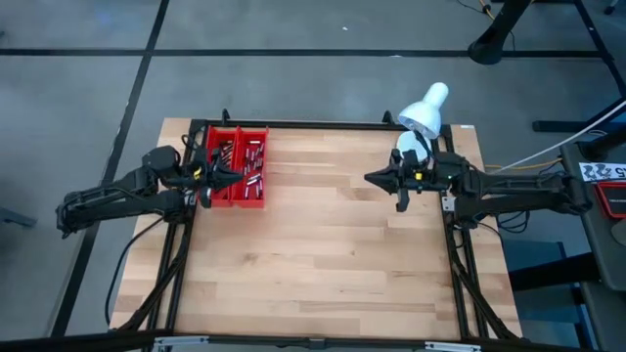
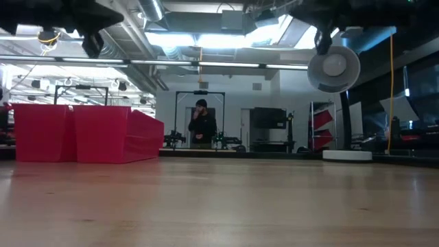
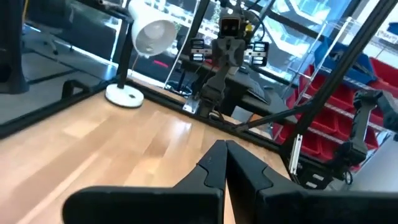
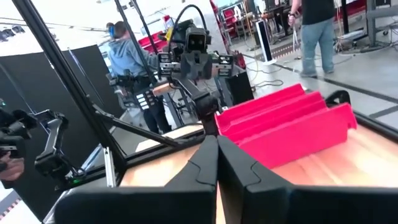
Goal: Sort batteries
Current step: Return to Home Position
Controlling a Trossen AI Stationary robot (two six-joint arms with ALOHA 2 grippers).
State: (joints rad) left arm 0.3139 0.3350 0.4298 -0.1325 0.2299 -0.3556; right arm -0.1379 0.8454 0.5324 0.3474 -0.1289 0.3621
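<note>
In the high view, two joined red trays are seen at the far left of the wooden bench, and the batteries lie inside them, spread over both compartments. The left gripper is held over the near edge of the trays, pointing toward the bench's middle. The right gripper is held over the far right part of the bench, pointing back at it, well apart from the trays. A white lamp stands just behind the right arm.

In the low view, the trays are shown resting flat on the bench at the left, and the batteries are hidden by their walls. Dark arm parts are seen only along the upper edge, clear of the bench. A person stands in the room beyond.

In the left wrist view, the left gripper's jaws are pressed together with nothing between them, and nothing is touched.

In the right wrist view, the right gripper's jaws are likewise pressed together and empty, and the trays are seen beyond them under the left arm.
</note>
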